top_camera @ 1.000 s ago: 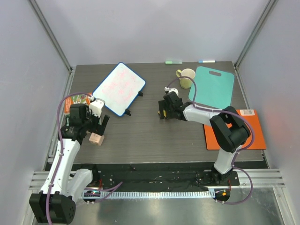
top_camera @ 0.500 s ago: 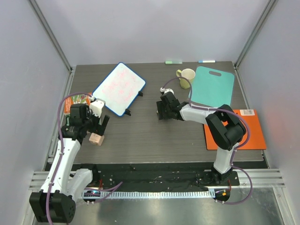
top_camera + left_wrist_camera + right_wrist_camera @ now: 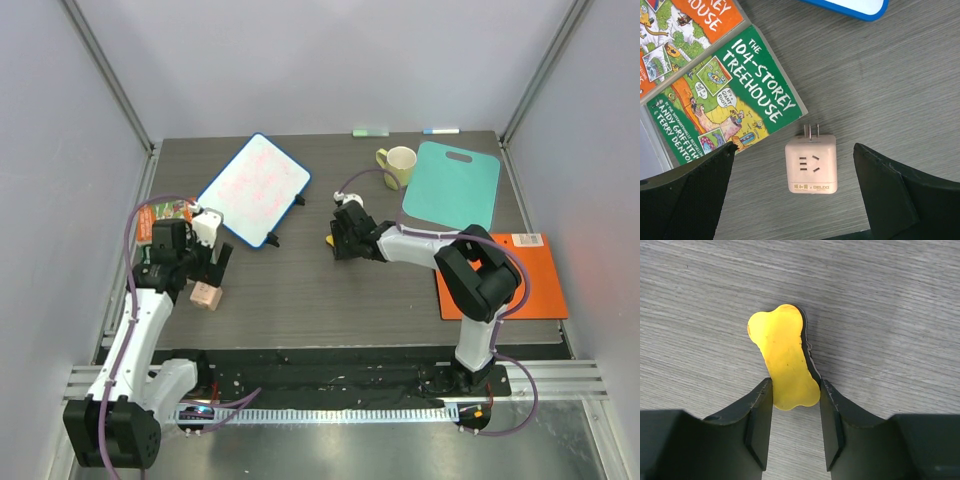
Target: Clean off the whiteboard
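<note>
Your right pincer (image 3: 796,390) is half closed, both fingers pressed against the lower end of the yellow bone-shaped eraser (image 3: 785,355), which lies flat on the bench (image 3: 300,290). Your left pincer (image 3: 794,150) is spread wide and holds nothing, hovering over a pink plug cube (image 3: 811,165) beside a green book (image 3: 725,100). The whiteboard (image 3: 255,188), with pink scribbles on it, sits angled at back-left, apart from both pincers.
</note>
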